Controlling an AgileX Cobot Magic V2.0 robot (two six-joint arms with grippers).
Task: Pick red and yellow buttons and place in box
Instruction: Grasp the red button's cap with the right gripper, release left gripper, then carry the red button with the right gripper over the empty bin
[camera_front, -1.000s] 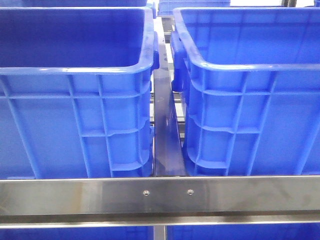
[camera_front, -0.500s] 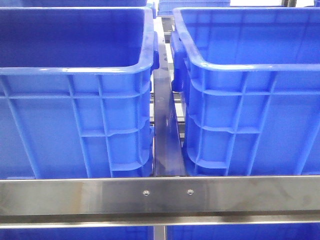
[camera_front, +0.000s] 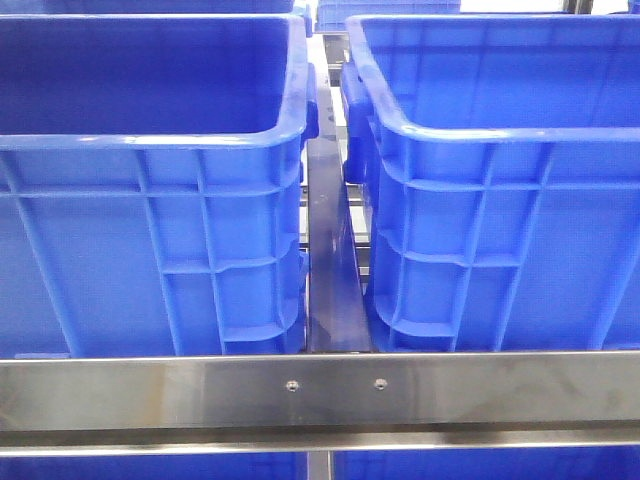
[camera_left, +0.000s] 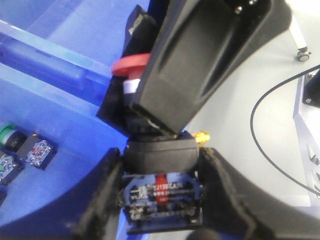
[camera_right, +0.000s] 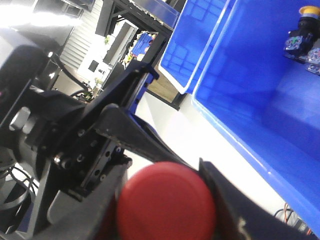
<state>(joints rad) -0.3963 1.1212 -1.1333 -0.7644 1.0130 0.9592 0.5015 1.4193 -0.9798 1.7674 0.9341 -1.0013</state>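
Neither arm shows in the front view. In the left wrist view my left gripper (camera_left: 160, 162) is shut on the black contact block with a blue label (camera_left: 161, 196) of the red button. Its red mushroom cap (camera_left: 129, 65) pokes out above, under the right arm's black fingers (camera_left: 200, 70). In the right wrist view my right gripper (camera_right: 162, 182) is shut on that red cap (camera_right: 167, 205), which fills the gap between the fingers. A small orange-yellow bit (camera_left: 202, 136) peeks out beside the block. A yellow-capped button (camera_right: 306, 10) lies in a blue crate (camera_right: 260, 100).
Two tall blue crates (camera_front: 150, 200) (camera_front: 500, 200) stand side by side behind a steel rail (camera_front: 320, 390). Several other button units (camera_left: 35, 150) lie on a blue crate floor near the left gripper. A black cable (camera_left: 260, 135) runs over the pale floor.
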